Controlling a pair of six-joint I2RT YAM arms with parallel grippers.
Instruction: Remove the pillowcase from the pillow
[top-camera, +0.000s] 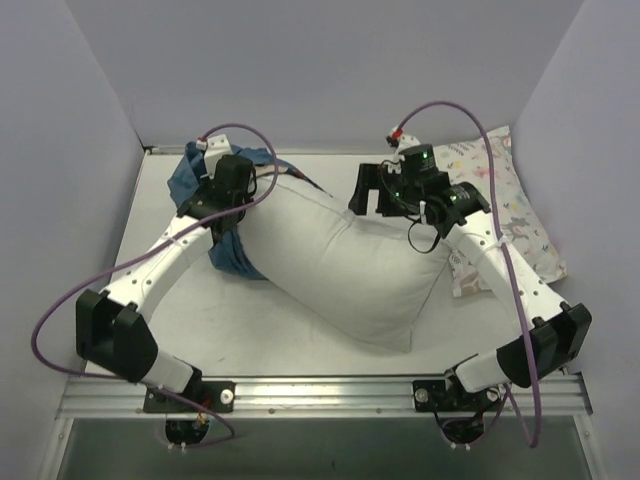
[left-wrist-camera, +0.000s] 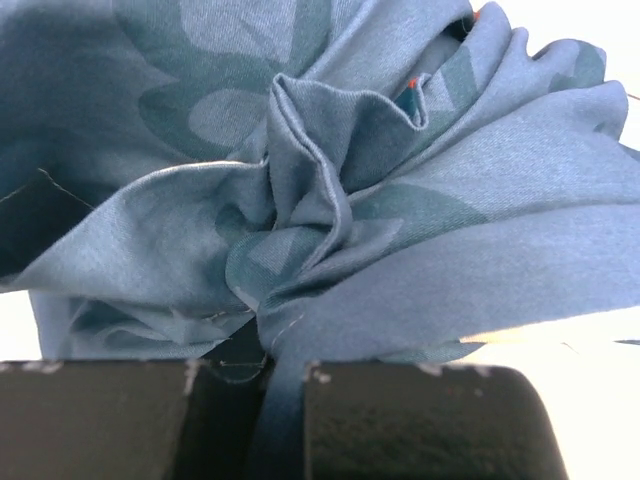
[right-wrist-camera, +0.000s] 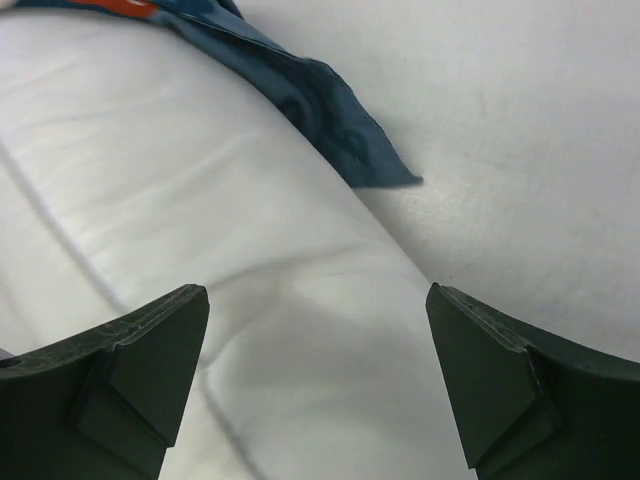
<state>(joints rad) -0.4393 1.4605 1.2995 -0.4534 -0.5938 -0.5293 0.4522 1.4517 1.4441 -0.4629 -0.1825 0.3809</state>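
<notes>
The plain white pillow (top-camera: 340, 265) lies across the middle of the table, almost wholly bare. The teal-blue pillowcase (top-camera: 200, 190) is bunched at its far-left end, with part under my left arm. My left gripper (top-camera: 232, 178) is shut on a fold of the pillowcase (left-wrist-camera: 300, 250), which fills the left wrist view; a strip of cloth runs between the fingers (left-wrist-camera: 400, 420). My right gripper (top-camera: 372, 190) is open and empty, just above the pillow's right part (right-wrist-camera: 200, 200). A corner of the pillowcase (right-wrist-camera: 330, 120) shows beyond it.
A smaller white pillow with pastel print (top-camera: 505, 205) lies at the back right, under my right arm. Grey walls close in the table (top-camera: 250, 330) on three sides. The metal rail (top-camera: 330, 395) runs along the near edge.
</notes>
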